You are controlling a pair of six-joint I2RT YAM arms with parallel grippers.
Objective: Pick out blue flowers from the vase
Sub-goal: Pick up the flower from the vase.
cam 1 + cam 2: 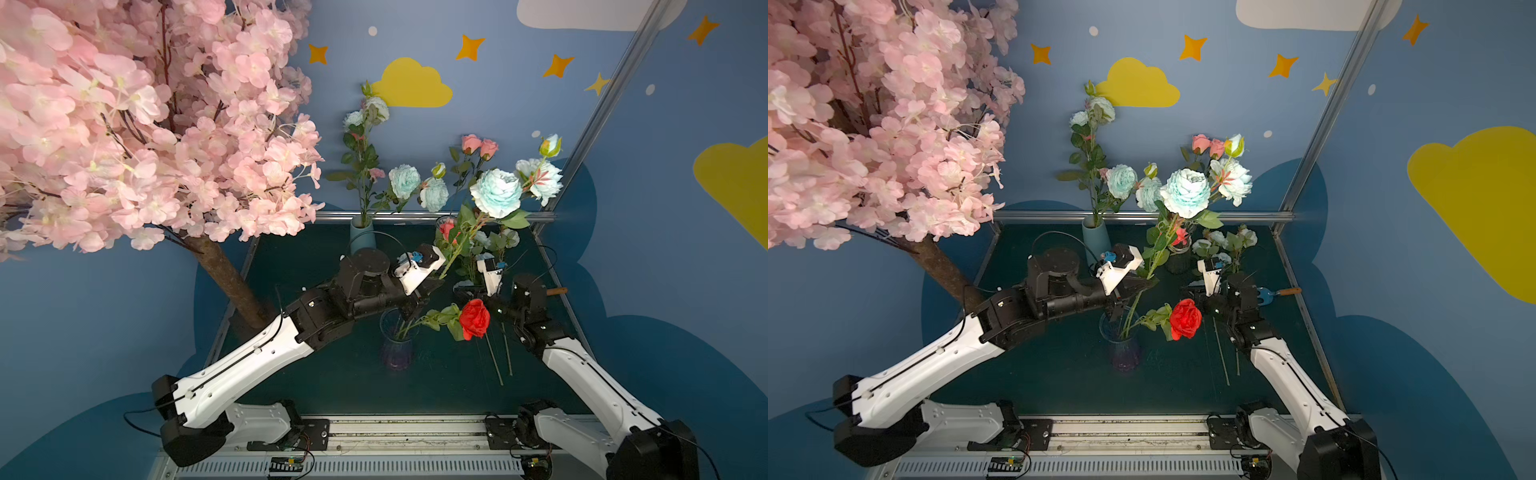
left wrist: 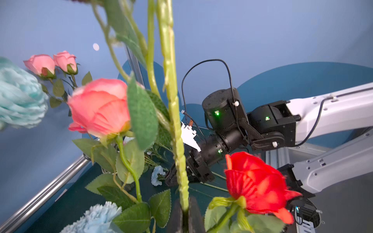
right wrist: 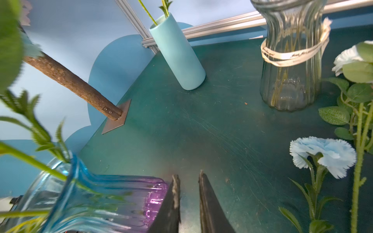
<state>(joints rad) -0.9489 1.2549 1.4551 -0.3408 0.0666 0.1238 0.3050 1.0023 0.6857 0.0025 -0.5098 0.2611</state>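
The left gripper [image 2: 184,209] is clamping the stalk of a large blue flower [image 1: 496,193], its foot sitting in the vase [image 1: 397,345] beside one red rose [image 1: 475,318], so the pull is looking half done. The right gripper [image 3: 188,177] is hovering slightly parted, empty. Six large blue heads [image 1: 1121,180] and three vases are showing.

Dark green tabletop [image 3: 212,131] under teal vase [image 3: 177,54], clear vase [image 3: 290,80], blue-purple vase [image 1: 397,345] (loose stems [image 1: 495,365] alongside).

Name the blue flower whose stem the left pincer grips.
The largest blue bloom: its thick stem alone runs into the shut left pincer.
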